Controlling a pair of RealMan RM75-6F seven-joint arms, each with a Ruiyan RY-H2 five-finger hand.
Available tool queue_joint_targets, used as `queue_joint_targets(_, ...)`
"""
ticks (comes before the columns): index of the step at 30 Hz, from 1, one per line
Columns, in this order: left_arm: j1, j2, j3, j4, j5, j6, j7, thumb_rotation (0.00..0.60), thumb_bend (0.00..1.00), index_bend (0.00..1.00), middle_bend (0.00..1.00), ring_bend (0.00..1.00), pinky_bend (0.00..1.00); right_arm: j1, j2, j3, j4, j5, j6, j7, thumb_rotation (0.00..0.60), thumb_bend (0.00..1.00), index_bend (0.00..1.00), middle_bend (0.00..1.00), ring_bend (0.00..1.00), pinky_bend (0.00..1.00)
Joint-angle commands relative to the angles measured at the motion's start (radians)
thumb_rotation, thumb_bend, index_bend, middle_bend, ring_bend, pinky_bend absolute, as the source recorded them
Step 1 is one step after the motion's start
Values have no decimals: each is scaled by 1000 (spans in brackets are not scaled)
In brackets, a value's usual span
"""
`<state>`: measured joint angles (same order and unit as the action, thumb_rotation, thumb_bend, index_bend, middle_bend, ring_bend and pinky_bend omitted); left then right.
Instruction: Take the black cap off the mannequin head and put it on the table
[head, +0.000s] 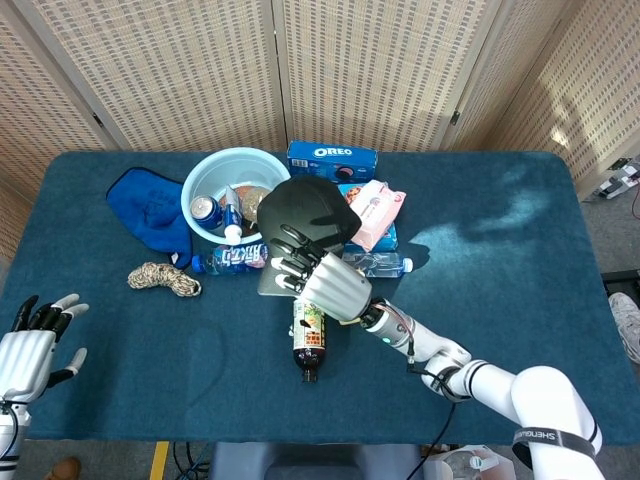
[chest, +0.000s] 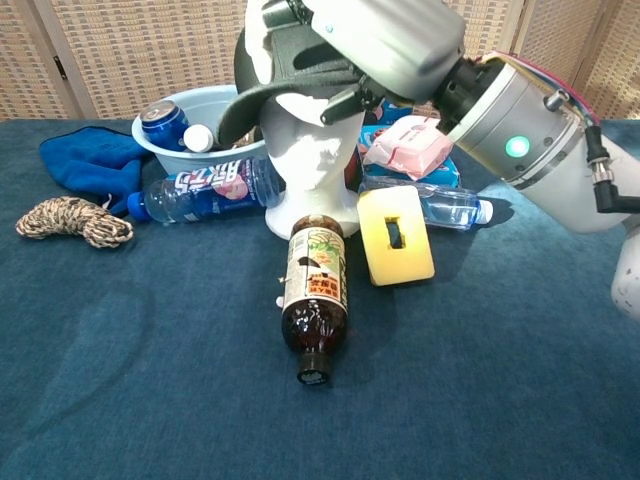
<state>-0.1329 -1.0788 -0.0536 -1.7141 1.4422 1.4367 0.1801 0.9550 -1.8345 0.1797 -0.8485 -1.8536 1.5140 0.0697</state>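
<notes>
- Left hand (head: 28, 345): idle at the near table edge, fingers spread, holding nothing.
- Black fabric cap (chest: 285, 75): lifted partly off the white mannequin head (chest: 308, 150), brim tilted down.
- Right hand (head: 325, 280): grips the cap's brim.
- Step in hand: removal. Next, I judge, lift clear, then lower to bare blue tablecloth (head: 500, 260).

Clutter is crowding the mannequin head (chest: 310, 150): a brown bottle (chest: 314, 300) lying at 6 o'clock, a yellow sponge (chest: 397, 236) at 5, a blue-labelled bottle (chest: 205, 187) at 9, a bowl (head: 215, 175) at 10. Bare table (head: 500, 300) is lying open at 3 o'clock.
</notes>
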Motion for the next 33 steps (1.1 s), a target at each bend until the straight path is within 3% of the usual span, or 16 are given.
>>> queue_joint_targets(1,2,1,0,2,-1,2,-2,600,293,251,162,163,19,9,-4,5,11,7,11,2,600,480,739,395,150,0)
queue_joint_targets(23,10,6,5,18,17,18,-38,600,293,251,162,163,19,138,9,110,27,108,-42,-111,600,484,740,395,151,0)
queue_joint_targets(33,10,9,8,25,26,13,-57,600,293,251,162,163,19,187,6,175,106,197,-73,-128,600,493,740,395,151,0)
